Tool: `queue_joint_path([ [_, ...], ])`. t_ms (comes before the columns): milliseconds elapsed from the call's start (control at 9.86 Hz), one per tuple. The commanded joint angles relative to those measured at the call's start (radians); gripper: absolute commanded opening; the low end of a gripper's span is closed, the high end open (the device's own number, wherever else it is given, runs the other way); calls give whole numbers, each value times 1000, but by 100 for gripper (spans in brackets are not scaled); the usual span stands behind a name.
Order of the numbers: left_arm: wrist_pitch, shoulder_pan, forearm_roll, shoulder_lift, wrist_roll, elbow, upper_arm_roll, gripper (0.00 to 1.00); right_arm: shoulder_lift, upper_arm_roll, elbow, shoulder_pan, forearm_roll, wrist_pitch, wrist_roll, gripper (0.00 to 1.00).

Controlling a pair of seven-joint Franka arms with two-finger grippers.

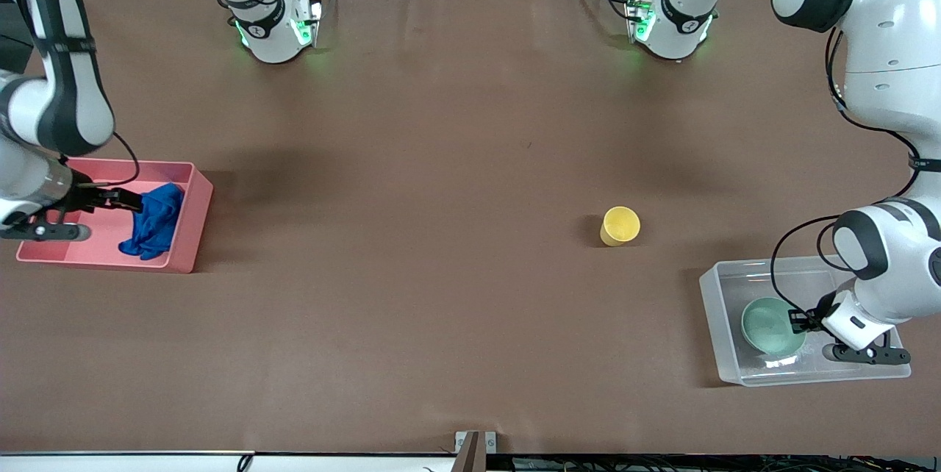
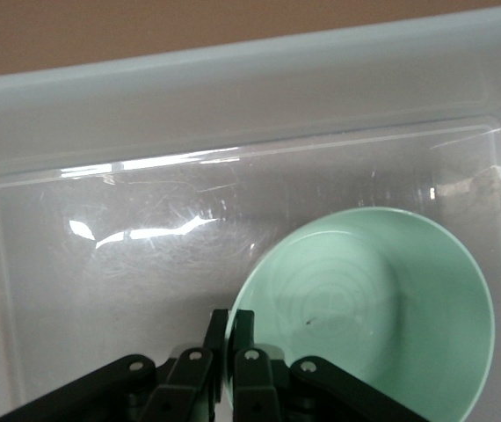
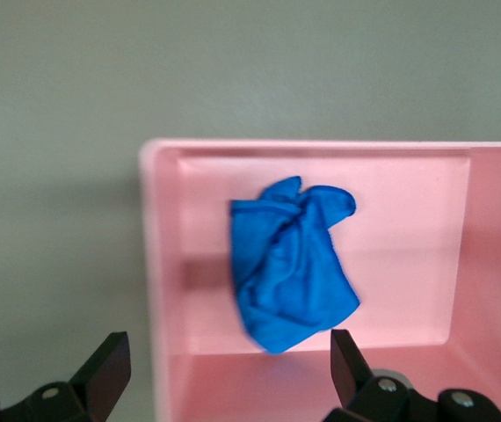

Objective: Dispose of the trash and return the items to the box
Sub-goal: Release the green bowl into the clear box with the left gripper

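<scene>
The blue rag [image 1: 154,222] lies crumpled in the pink bin [image 1: 184,237], free of any grip. My right gripper [image 1: 121,200] hangs open over the bin just beside the rag; the right wrist view shows the rag [image 3: 290,272] between and past the spread fingers of that gripper [image 3: 226,352]. My left gripper [image 1: 798,321] is shut on the rim of the mint-green bowl [image 1: 768,325], which is inside the clear tub [image 1: 724,288]. The left wrist view shows the fingers of the left gripper [image 2: 230,330] pinching the bowl [image 2: 382,308]. The yellow cup [image 1: 620,226] stands upright on the table.
The pink bin [image 3: 154,264] sits at the right arm's end of the table, the clear tub [image 2: 233,79] at the left arm's end, nearer the front camera than the cup. Both arm bases stand along the table's back edge.
</scene>
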Motion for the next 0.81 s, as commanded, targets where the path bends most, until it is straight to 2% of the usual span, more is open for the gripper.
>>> queue_joint_path([
  [0, 0, -3, 24, -25, -19, -2, 2, 88, -66, 76, 105, 3, 17, -161, 172, 100],
  [101, -15, -12, 24, -121, -18, -54, -1, 96, -72, 96, 223, 0, 73, -293, 194, 100],
  [203, -40, -32, 25, -210, -13, -106, -2, 99, -70, 93, 326, -4, 105, -405, 187, 100],
  [304, -67, -56, 25, -311, -18, -180, -2, 99, -81, 92, 371, -4, 107, -459, 187, 100],
  [507, -83, -93, 24, -523, -27, -432, -19, 99, -125, 84, 424, -8, 107, -513, 181, 100],
  [609, -80, -99, 24, -592, -51, -529, -47, 99, -132, 87, 475, -6, 104, -608, 179, 100],
  [710, -78, -98, 24, -654, -94, -611, -94, 99, -154, 86, 475, -3, 104, -619, 179, 100],
])
